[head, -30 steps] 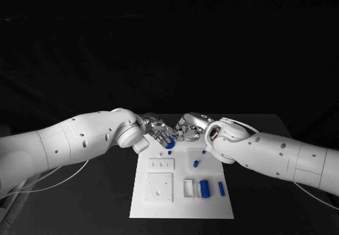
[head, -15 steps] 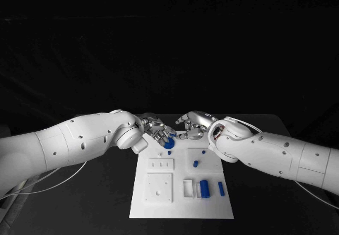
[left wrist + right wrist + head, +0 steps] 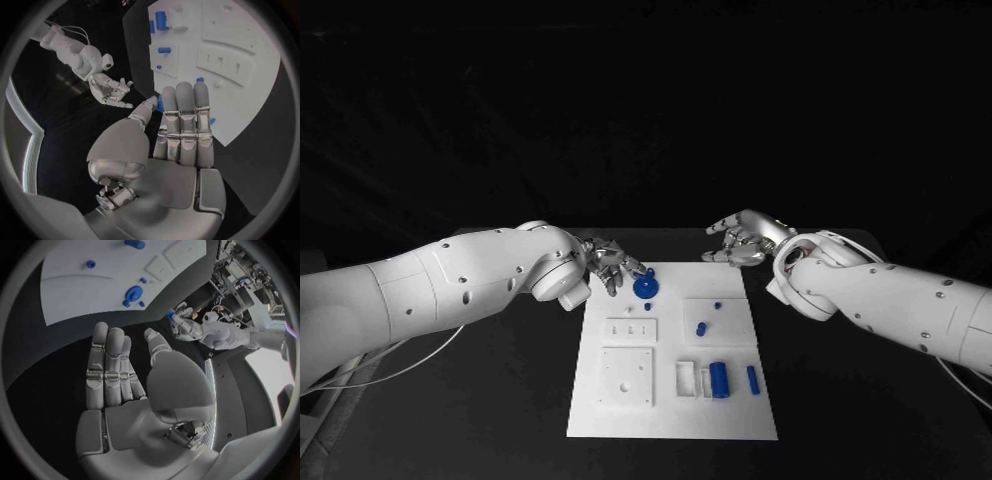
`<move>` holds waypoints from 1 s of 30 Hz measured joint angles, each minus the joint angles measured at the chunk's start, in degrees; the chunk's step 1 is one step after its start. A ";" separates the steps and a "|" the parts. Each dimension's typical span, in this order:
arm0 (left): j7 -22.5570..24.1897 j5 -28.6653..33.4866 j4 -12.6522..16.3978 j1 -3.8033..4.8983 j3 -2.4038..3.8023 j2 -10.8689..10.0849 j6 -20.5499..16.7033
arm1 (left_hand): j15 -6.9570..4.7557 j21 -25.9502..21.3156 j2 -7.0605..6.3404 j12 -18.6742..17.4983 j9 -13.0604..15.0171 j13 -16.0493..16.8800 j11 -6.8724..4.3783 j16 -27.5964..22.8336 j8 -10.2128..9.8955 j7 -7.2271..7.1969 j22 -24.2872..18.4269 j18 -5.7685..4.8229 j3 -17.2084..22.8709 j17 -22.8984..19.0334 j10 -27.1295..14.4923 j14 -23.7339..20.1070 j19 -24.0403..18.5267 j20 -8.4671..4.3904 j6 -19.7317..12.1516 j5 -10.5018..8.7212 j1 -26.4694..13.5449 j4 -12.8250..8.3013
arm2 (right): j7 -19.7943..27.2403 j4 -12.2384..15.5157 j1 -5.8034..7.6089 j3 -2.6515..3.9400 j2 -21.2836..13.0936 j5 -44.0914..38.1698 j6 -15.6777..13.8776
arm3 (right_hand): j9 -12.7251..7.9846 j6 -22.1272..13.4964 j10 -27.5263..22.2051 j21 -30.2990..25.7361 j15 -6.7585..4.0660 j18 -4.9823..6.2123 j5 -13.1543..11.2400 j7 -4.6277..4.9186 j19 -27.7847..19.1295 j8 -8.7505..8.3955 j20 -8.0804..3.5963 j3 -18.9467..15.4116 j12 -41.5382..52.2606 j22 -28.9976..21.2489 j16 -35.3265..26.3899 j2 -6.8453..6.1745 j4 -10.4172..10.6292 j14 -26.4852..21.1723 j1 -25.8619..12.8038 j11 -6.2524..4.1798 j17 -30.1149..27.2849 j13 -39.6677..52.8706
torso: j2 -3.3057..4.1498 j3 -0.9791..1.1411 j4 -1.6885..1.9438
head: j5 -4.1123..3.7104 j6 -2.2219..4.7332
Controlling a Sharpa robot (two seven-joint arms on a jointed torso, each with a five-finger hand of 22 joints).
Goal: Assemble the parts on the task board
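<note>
Withdrawn from the board's far end, the right hand (image 3: 744, 240) is now seen out over the black table (image 3: 516, 400) beyond the board's far right corner, fingers apart and nothing held — a second ago it was close against the left hand. In the head view, the left hand (image 3: 610, 262) has stayed at the far left edge of the task board (image 3: 672, 420), and the round blue part (image 3: 646, 286) is now uncovered on the board, just beside its fingertips.

From the left wrist, the fingers (image 3: 184, 125) are seen straight and pressed side by side; whether the blue piece at the thumb tip is pinched or merely touched cannot be told.

From the right wrist, the open palm (image 3: 125, 405) is shown with the blue part (image 3: 132, 293) well apart, across a strip of black table. The left hand is judged much the nearer for seating it.
</note>
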 measured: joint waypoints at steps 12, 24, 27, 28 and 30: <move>-4.96 -6.67 -1.31 -0.87 -0.43 1.06 -2.92 | -1.31 10.21 -0.43 8.93 3.71 7.84 -1.18 15.60 0.01 -0.62 12.58 -0.02 1.37 6.56 0.90 0.68 -1.14 -1.70 1.18 6.41 -3.64 1.37 | 5.01 -10.07 1.61 2.36 0.23 16.56 -0.03 | 0.01 0.05 0.10 -0.22 1.60 -1.32 2.45 0.13 -3.20 0.00 1.43 -1.09 -6.66 -15.88 -10.69 2.23 -3.61 -1.24 -1.63 1.15 -6.95 -16.79 | -1.30 0.45 -0.31 | 0.51 -3.11; -7.17 -13.01 -3.03 -3.93 -0.47 2.71 -6.23 | -1.59 8.51 -0.75 8.93 5.00 8.54 -1.48 17.43 0.00 -0.78 17.10 -0.01 1.87 4.91 1.20 0.62 -1.54 -1.29 1.67 7.04 -4.81 1.86 | 6.84 -15.44 3.21 3.30 2.16 25.60 3.88 | 0.14 3.96 3.63 -0.15 7.93 -2.58 4.01 1.34 -23.07 0.01 8.43 2.55 -37.04 -22.17 -28.76 3.19 -6.35 -8.92 -5.47 5.14 -31.17 -28.16 | -2.50 0.75 -0.29 | 0.26 -5.42; -7.35 -14.59 -3.14 -4.80 -0.47 3.02 -6.73 | -1.62 7.96 -0.99 9.13 5.36 8.42 -1.49 17.43 -0.01 -0.79 17.89 -0.01 1.91 4.69 1.21 0.59 -1.32 -1.06 1.69 7.04 -5.06 1.89 | 7.35 -15.95 3.27 3.33 2.70 27.10 5.24 | 0.13 3.74 2.30 -0.16 8.68 -2.58 4.11 1.56 -25.66 0.00 9.31 1.66 -37.29 -22.23 -28.76 3.56 -7.34 -9.70 -5.84 5.83 -35.39 -28.18 | -2.71 0.84 -0.26 | 0.25 -5.74; -7.40 -15.03 -3.17 -5.05 -0.47 3.10 -6.85 | -1.62 7.54 -1.04 9.13 5.43 8.36 -1.49 17.67 -0.01 -0.80 18.43 0.00 1.92 4.54 1.21 0.59 -1.29 -1.04 1.71 7.05 -5.11 1.89 | 7.52 -16.05 3.28 3.33 2.84 27.48 5.62 | 0.13 3.73 1.79 -0.15 8.92 -2.58 4.19 1.57 -27.09 0.00 9.45 1.52 -37.29 -22.31 -28.76 3.56 -7.52 -9.94 -5.84 5.90 -35.72 -28.18 | -2.76 0.85 -0.26 | 0.24 -5.83; -7.44 -15.82 -3.25 -5.54 -0.46 3.27 -7.10 | -1.62 6.48 -1.05 9.13 5.50 8.24 -1.51 17.94 -0.04 -0.87 19.78 -0.01 1.92 4.17 1.22 0.59 -1.11 -0.85 1.78 7.05 -5.11 1.89 | 7.88 -16.22 3.31 3.35 3.08 28.11 6.32 | 0.13 3.96 1.29 -0.15 9.07 -2.58 4.44 1.81 -29.85 0.01 9.74 1.52 -37.29 -22.52 -28.76 3.68 -7.80 -10.74 -5.94 6.04 -36.03 -28.24 | -2.88 0.91 -0.26 | 0.22 -5.99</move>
